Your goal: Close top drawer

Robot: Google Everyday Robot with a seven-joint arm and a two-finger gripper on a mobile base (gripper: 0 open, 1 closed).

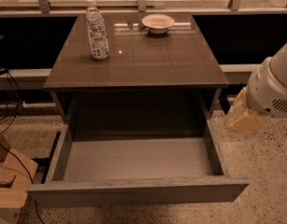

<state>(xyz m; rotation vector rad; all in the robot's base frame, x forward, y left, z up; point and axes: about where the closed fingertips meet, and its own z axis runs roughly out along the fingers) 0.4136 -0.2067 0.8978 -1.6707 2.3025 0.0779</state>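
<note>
The top drawer (133, 192) is pulled far out of the grey cabinet, its pale grey inside empty and its flat front panel near the bottom of the camera view. The cabinet top (147, 62) is above and behind it. My gripper (245, 117) hangs at the right, beside the drawer's right wall and above the floor, under the white arm housing (274, 85). It touches nothing.
A plastic water bottle (97, 29) and a small white bowl (158, 23) stand on the cabinet top. A cardboard box (7, 185) and cables (7, 97) lie on the floor at the left. Speckled floor (264, 171) lies to the right.
</note>
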